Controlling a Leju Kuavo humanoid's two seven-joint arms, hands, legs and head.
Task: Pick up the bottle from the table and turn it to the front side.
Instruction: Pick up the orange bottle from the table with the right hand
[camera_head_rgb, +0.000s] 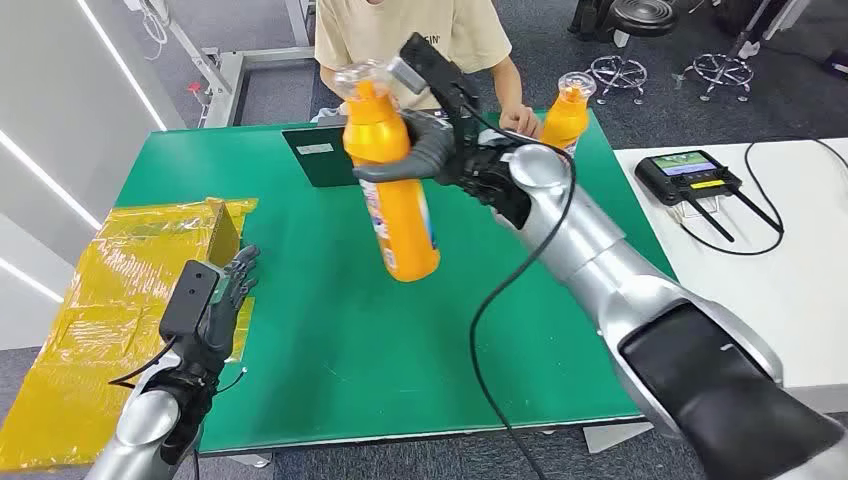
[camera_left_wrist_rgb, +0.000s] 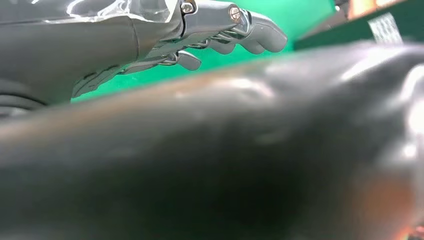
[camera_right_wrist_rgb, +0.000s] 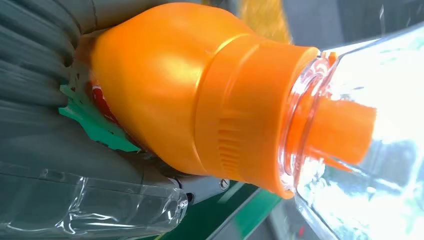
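Above the green table (camera_head_rgb: 330, 330), right hand (camera_head_rgb: 455, 160) grips a glossy orange bottle (camera_head_rgb: 395, 200).

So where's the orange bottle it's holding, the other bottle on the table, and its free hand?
held orange bottle (camera_head_rgb: 398, 205), head view, on the label side of its body.
second orange bottle (camera_head_rgb: 565, 120), head view, on its orange body at the table's far edge.
left hand (camera_head_rgb: 228, 290), head view, on the dark fingers.

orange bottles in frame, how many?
2. One orange bottle is held in the air by the right hand above the green table. The second bottle stands at the table's far edge, by the person's hand. Nothing suggests more.
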